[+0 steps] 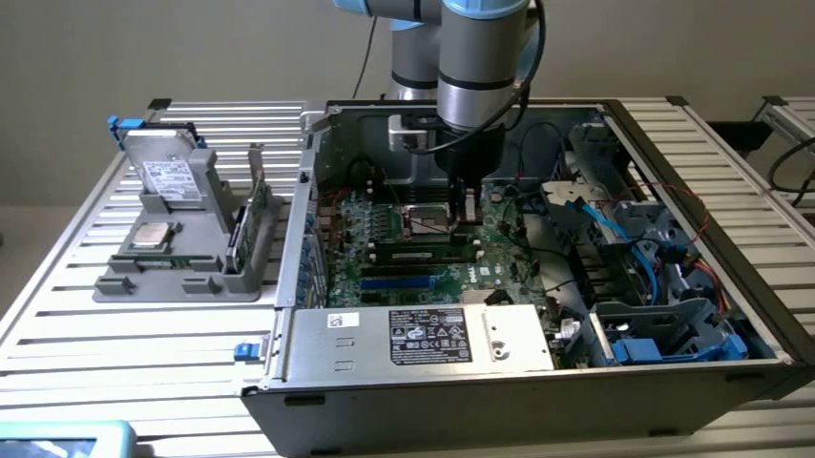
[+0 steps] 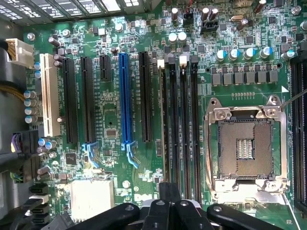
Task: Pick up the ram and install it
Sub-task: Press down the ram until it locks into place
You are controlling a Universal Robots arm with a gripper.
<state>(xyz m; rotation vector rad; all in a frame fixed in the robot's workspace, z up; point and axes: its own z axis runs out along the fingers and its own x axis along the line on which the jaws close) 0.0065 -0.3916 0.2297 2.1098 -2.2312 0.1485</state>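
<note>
A gray holder [image 1: 191,277] sits on the slatted tabletop [image 1: 128,353], just beside the case [image 1: 510,405] on the exterior view's left. A drive [image 1: 168,176] leans at the holder's far end and a silver chip [image 1: 156,236] lies flat in its middle. An expansion card stands on edge along the holder's side nearest the case, outside the case wall and well apart from the hand.

Inside the case the green board [image 1: 382,277] lies flat, with a labelled metal box [image 1: 421,334] along the case's near wall. The arm reaches down into the case from above. The hand [image 1: 467,212] hangs low over the board, near the open socket [image 1: 430,221] and the black slots [image 1: 414,256].

In the wrist view the hand [image 2: 169,196] has its fingers [image 2: 156,211] pressed together with nothing seen between them. It is above the long slots [image 2: 180,124] beside the socket [image 2: 247,146].

Blue cables [image 1: 598,219] run through the case's side on the exterior view's right.
</note>
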